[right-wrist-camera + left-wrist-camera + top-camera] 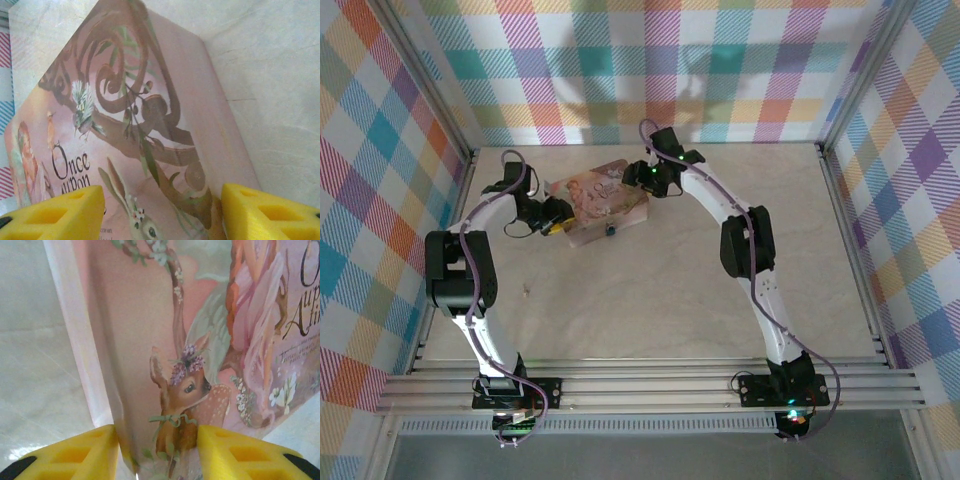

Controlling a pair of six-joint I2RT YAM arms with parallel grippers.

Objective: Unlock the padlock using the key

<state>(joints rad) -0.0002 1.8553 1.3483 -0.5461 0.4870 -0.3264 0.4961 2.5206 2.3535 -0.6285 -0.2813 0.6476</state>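
Note:
A pink illustrated tin box (605,203) lies at the back of the table between both arms. My left gripper (557,224) is at its near left corner. In the left wrist view the yellow fingers (75,455) stand on either side of that corner (150,390), partly open. My right gripper (642,180) hovers at the box's far right corner. Its fingers (270,215) stand apart over the lid (150,125), open. The padlock is on the box's near side. A tiny pale object (525,291) on the table is too small to tell whether it is the key.
The small dark padlock (610,231) sits on the box's near side. Plaid walls with metal posts (448,130) close in the left, back and right. Bare tabletop (660,300) stretches in front of the box toward the rail (650,385).

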